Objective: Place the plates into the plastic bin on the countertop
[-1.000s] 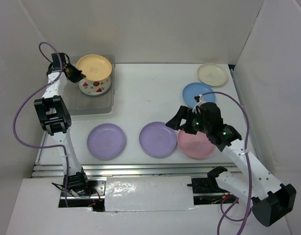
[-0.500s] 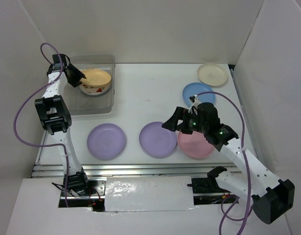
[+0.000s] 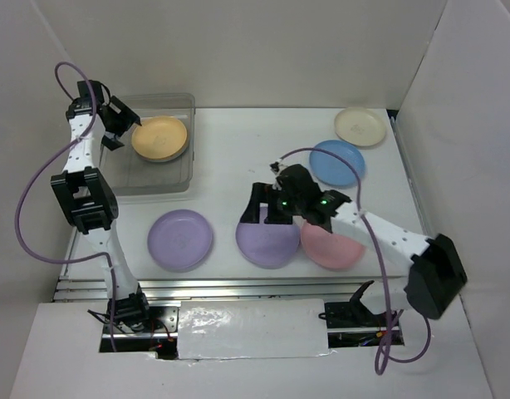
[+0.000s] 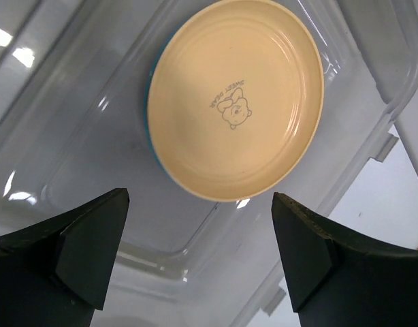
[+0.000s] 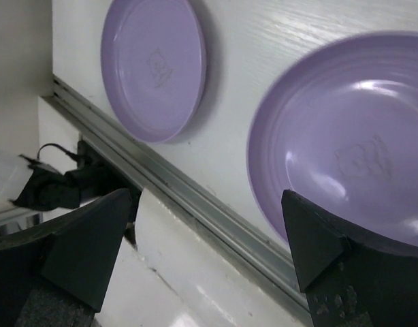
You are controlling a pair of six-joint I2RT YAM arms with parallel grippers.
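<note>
Since the right gripper (image 3: 270, 214) hangs with jaws spread over the left part of the middle lilac plate (image 3: 267, 247), flat on the countertop (image 3: 238, 158), that arm is nearer. The plastic bin (image 3: 155, 184), holding the yellow-orange plate (image 3: 159, 138), sits far left under the wide-open left gripper (image 3: 116, 126).

The white worktop (image 3: 238, 158) is carrying a clear bin (image 3: 155, 181) at 10 o'clock. A lilac plate (image 3: 180, 239) is lying at 7 o'clock and a second lilac plate (image 3: 267, 249) at 6, with a pink plate (image 3: 334, 249) just beside it at 5. A blue plate (image 3: 338, 162) and a cream plate (image 3: 360, 126) are sitting near each other at 2 o'clock.
</note>
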